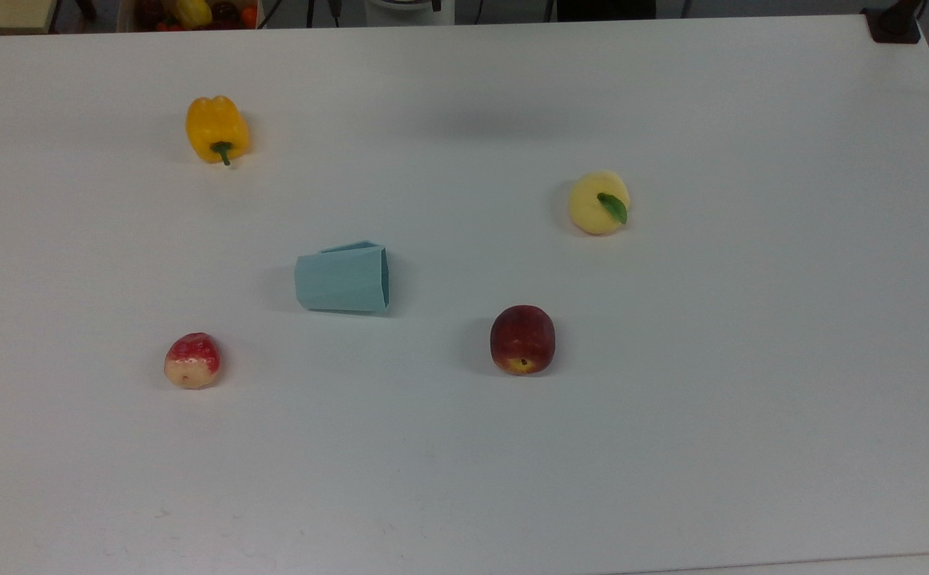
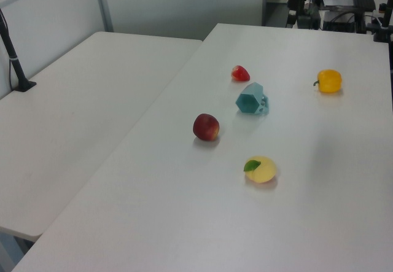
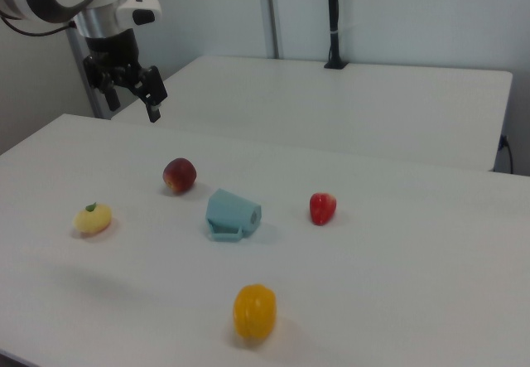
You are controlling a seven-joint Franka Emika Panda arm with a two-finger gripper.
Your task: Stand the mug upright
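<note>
**Waiting on a Tipped Mug**

Lying on its side left of centre in the top view, the pale blue-teal faceted plastic mug (image 1: 343, 279) points its hexagonal mouth to the top view's right, toward the dark red apple (image 1: 522, 339). In the right view's upper left, the black two-finger gripper (image 3: 130, 94) hangs high, well apart from the mug, jaws spread and empty, probably poised for an approach. A yellow bell pepper (image 1: 216, 128) sits at the top view's upper left.

Even, bright overhead light falls on the white table (image 1: 672, 447). The mug (image 1: 342, 279) and apple (image 1: 522, 339) cast soft, faint shadows toward the top view's left. No glare; the pictures are mildly grainy.
</note>
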